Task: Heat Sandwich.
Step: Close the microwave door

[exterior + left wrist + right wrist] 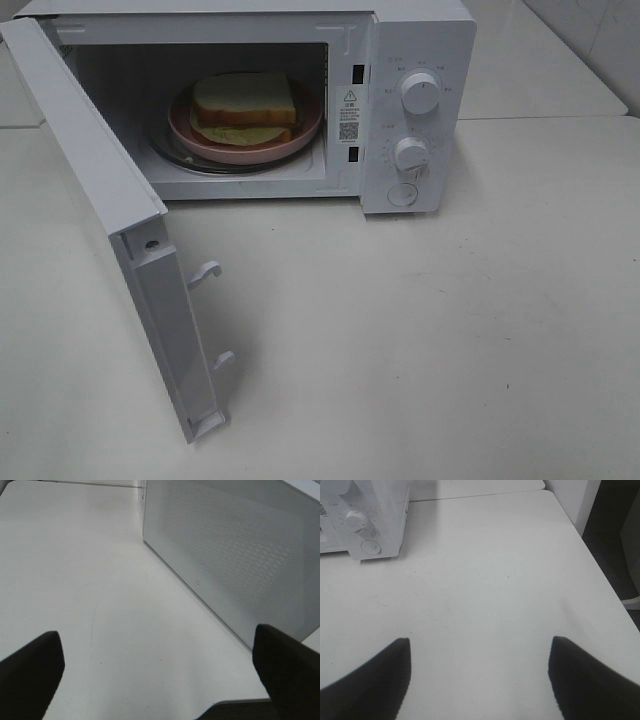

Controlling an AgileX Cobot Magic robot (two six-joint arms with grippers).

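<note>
Sandwich (pixel 245 100) position: inside the microwave (pixel 415 40) cavity, lying flat on a pink plate (pixel 305 132), and smaller than the plate. The plate rests on the glass turntable (pixel 165 150), whose rim shows past the plate at 8 o'clock. White bread forms the top slice, with an orange layer and a pale yellow-green layer visible beneath it at the near edge. The microwave stands at 12 o'clock on the white table (pixel 450 330). Its door (pixel 90 200) is hinged on the left and is swung fully open toward 7 o'clock, with two latch hooks projecting from its free edge. The control panel sits at 3 o'clock of the cavity and carries an upper knob (pixel 421 92), a lower knob (pixel 411 153) and a round button (pixel 402 195) at 6 o'clock of the lower knob. Left gripper (pixel 156 632): fingers (pixel 30 670) spread wide apart, nothing between them, above bare table, with the door's perforated outer panel close ahead of one finger. Right gripper (pixel 480 640): fingers (pixel 585 680) also apart, nothing held, above bare table, with the control panel well apart from it.
</note>
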